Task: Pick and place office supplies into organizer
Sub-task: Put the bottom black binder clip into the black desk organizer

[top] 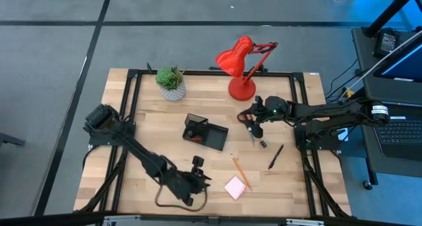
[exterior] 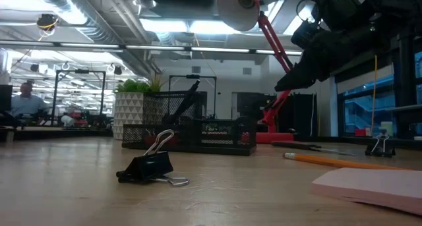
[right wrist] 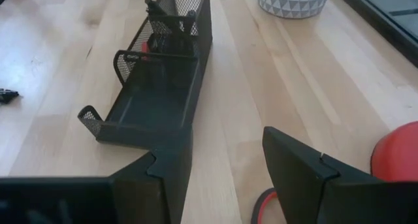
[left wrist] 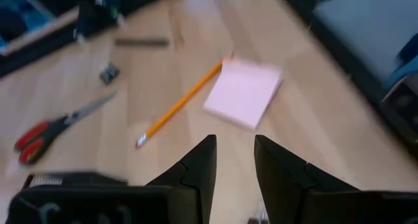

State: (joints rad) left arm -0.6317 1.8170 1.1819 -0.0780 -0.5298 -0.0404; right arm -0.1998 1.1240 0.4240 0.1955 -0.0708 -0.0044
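High view shows the table with the organizer at its middle and most supplies loose to its right: scissors, pencil, pen, sticky pad. The right gripper hovers above the scissors' red handles, fingers parted and empty, close to the lamp, so a careless lift could clip its base. The left gripper moves near the front edge, fingers apart and empty, and reaching for the pad could nudge the pencil.

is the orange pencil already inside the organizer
No, the orange pencil lies on the bare table, apart from the organizer, next to the pink pad.
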